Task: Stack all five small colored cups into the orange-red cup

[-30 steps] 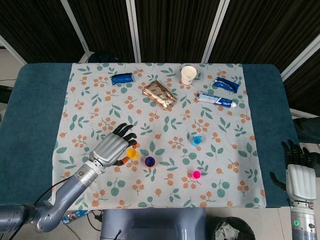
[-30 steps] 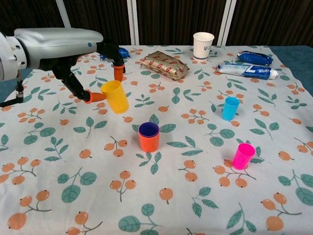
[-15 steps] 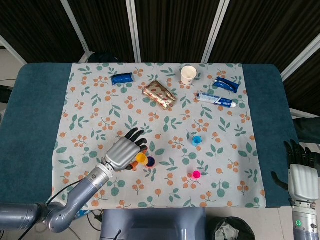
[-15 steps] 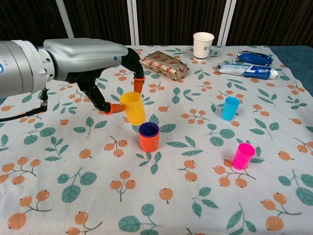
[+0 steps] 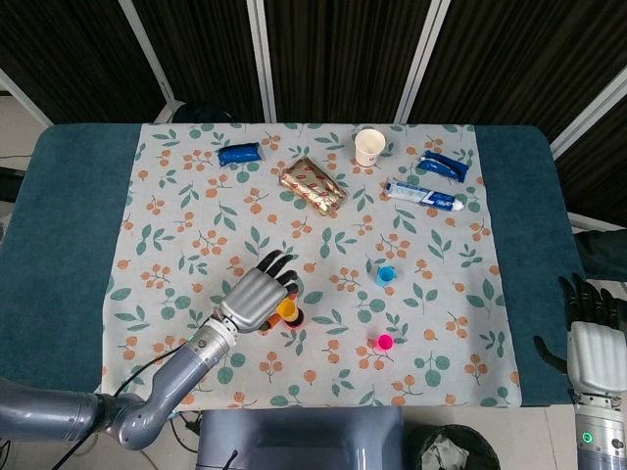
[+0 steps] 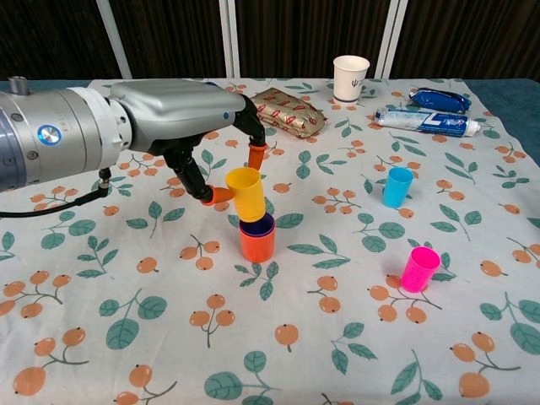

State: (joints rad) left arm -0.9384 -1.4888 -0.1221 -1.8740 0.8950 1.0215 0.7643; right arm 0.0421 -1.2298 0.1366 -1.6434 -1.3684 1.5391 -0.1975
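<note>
Centre of chest view: left hand (image 6: 181, 118) pinching yellow cup (image 6: 246, 194) between orange-tipped fingers (image 6: 256, 156), cup tilted just above orange-red cup (image 6: 256, 240); purple rim showing inside the latter. In head view, both cups partly visible beside the hand. Right of centre: blue cup (image 6: 396, 186) upright; lower right: pink cup (image 6: 419, 269) upright, well apart. Bottom right corner of head view: right hand (image 5: 594, 345) off the cloth, holding nothing, fingers spread, wrist cut off by frame edge. Fifth small cup, purple, nested inside the orange-red one.
</note>
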